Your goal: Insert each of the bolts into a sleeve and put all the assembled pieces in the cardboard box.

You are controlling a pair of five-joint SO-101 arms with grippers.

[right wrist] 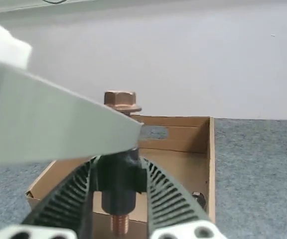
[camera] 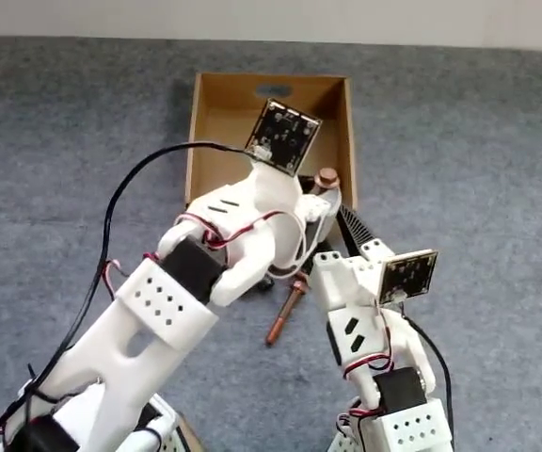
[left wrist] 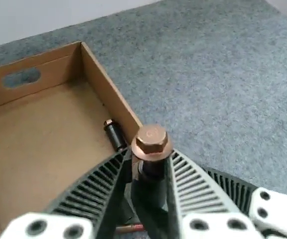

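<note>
**Two grippers around one sleeve at the box corner.** My left gripper (left wrist: 148,158) is part open around a black sleeve (right wrist: 117,186), its ribbed fingers (left wrist: 108,184) at both flanks just under the hexagonal head of the copper bolt (left wrist: 151,141) seated in it. My right gripper (right wrist: 118,169) clamps the same sleeve from the other side, and the bolt's threaded tip protrudes beneath the sleeve. Seen from above, the held piece stands upright at the 5 o'clock corner of the cardboard box (camera: 213,113); I cannot tell whether it is inside or outside the rim. The box lies open side up at 12 o'clock on the grey carpet (camera: 478,141). My left arm extends from 7 o'clock, my right arm from 5 o'clock. Inside the box, along its 3 o'clock wall, lies one assembled piece (left wrist: 114,134), a dark sleeve with a copper end. A loose bolt (camera: 285,315) lies tilted on the carpet at 7 o'clock of the held piece, outside the box, between the two arms.
</note>
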